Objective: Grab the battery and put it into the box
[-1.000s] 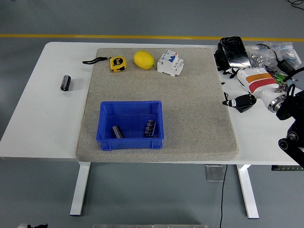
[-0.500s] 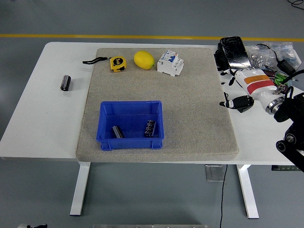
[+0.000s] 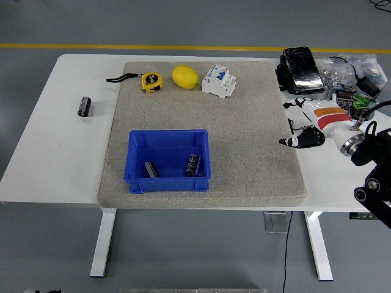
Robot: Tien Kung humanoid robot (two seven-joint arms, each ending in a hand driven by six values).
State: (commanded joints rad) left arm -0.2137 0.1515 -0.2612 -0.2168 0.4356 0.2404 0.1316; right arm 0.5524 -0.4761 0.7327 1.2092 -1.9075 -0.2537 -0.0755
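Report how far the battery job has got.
Not done yet: two small dark cylindrical items already lie in the blue plastic box. In hand: nothing; the right hand is over the table's right side, fingers open and empty. Left: one black cylindrical battery sits on the bare white table, left of the grey mat, untouched. The left arm is out of view.

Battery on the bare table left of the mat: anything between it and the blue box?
Nothing visible. The battery lies alone on the white table, and only open mat separates it from the blue box, which is open-topped.
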